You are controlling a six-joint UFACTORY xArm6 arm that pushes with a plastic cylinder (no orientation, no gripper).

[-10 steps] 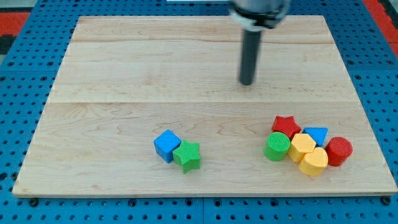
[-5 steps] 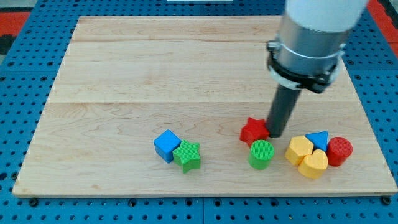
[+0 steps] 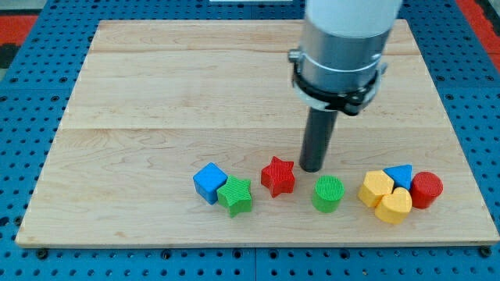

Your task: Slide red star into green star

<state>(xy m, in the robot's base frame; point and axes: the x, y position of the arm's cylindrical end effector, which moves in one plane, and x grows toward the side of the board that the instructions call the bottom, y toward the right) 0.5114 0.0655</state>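
The red star point(image 3: 278, 176) lies on the wooden board point(image 3: 156, 94), near the view's bottom middle. The green star point(image 3: 236, 195) sits a short gap to its lower left, touching a blue cube point(image 3: 209, 182). My tip point(image 3: 312, 168) is down on the board just right of the red star, close to it or touching it. The rod rises from there into the arm's grey body at the view's top.
A green cylinder point(image 3: 327, 193) stands just below right of my tip. Further right is a cluster: two yellow blocks point(image 3: 377, 188) point(image 3: 394, 205), a blue triangle point(image 3: 400, 173) and a red cylinder point(image 3: 426, 190).
My tip swept from the upper board down to the right cluster and then left, pushing the red star out of the cluster toward the green star. The green cylinder also shifted left.
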